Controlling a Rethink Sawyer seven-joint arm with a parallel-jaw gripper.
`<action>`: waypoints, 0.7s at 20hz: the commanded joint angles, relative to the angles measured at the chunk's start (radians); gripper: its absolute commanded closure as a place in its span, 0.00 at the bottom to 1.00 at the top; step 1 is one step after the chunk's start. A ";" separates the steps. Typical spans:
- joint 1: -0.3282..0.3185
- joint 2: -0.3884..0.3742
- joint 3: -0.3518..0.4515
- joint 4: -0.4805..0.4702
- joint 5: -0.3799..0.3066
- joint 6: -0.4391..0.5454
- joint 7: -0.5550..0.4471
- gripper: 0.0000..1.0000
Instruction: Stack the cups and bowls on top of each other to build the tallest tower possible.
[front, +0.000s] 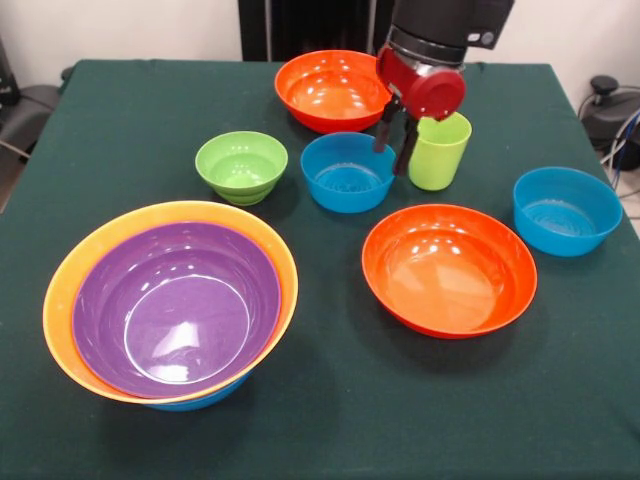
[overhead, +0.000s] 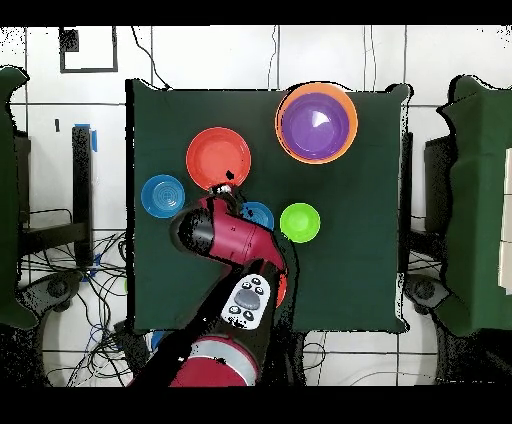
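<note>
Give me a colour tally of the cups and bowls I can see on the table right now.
Orange bowls: 1
Purple bowls: 1
Red-orange bowls: 2
Blue bowls: 3, one just a sliver under the stack
Lime-green bowls: 1
Lime-green cups: 1
Total: 9

We see even, bright light from above, with white glare spots on the purple bowl (front: 175, 305) and the near red-orange bowl (front: 450, 268). Soft, short shadows lie on the dark table (front: 330, 410); the front view is slightly soft throughout.

bowls (front: 449, 268): glossy smooth plastic | tumbler (front: 438, 151): plastic | table (front: 330, 420): matt green cloth
</note>
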 joint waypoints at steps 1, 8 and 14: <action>-0.045 0.076 0.140 -0.047 -0.104 -0.026 -0.043 0.00; -0.162 0.131 0.235 0.010 -0.180 -0.162 0.002 0.00; -0.198 0.184 0.257 0.029 -0.195 -0.243 0.067 0.00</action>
